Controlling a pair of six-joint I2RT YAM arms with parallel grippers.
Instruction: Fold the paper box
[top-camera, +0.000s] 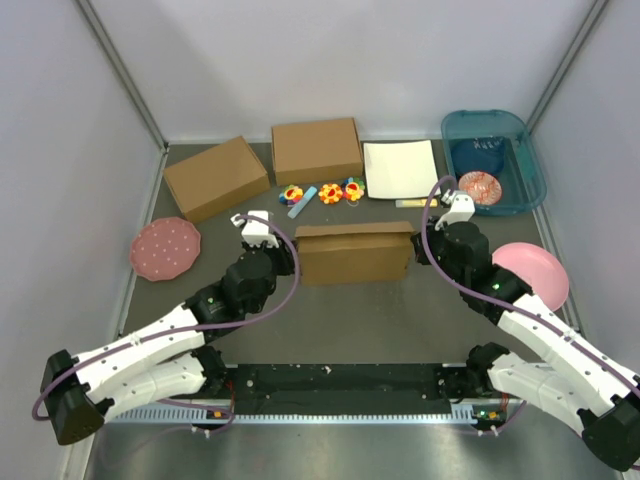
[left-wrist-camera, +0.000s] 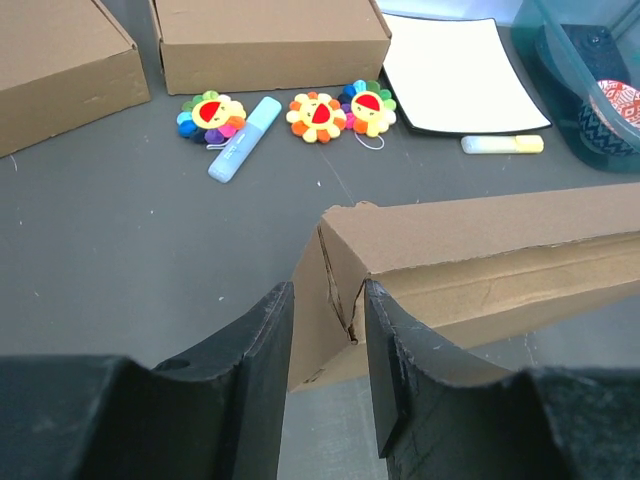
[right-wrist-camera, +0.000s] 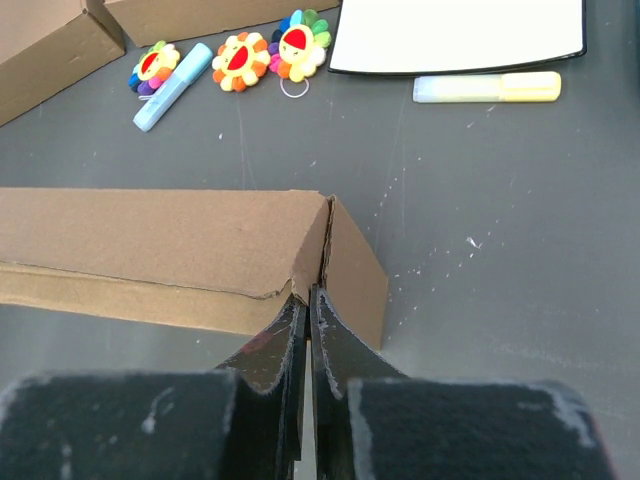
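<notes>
A: Where does the paper box (top-camera: 355, 254) sit?

B: In the centre of the top view, held up above the grey worktop (top-camera: 350, 320), with its long side across the frame between the two arms. It is a shallow closed shape, not a flat sheet. The two ready-made boxes (top-camera: 217, 177) lie well apart from it, toward the upper left.

A: And the left tool (left-wrist-camera: 328, 300)?

B: It is at the box's left end. In the left wrist view its fingers (left-wrist-camera: 262, 340) stand partway apart with the end wall and corner between them. The cardboard does not fill the gap, so I read it as not yet pinching that end.

A: The right tool (right-wrist-camera: 308, 300)?

B: Pressed fully together, with only thin cardboard between the fingers. Its tips meet the right end at the seam where the top panel joins the end wall, at the centre of the right wrist view.

A: Which step, then?

B: A late one, I judge. The walls are up and the top is down. Along the front edge, though, the top panel rides slightly proud, with a dark gap under it. This looks like seating the ends and closing up.

A: What does the next move call for?

B: Probably the left closing and holding steady while the right pushes down and inward at that seam. The push should be gentle, because the box looks light and could slide or skew. Whether any tab is left outside its slot, I cannot tell.
</notes>
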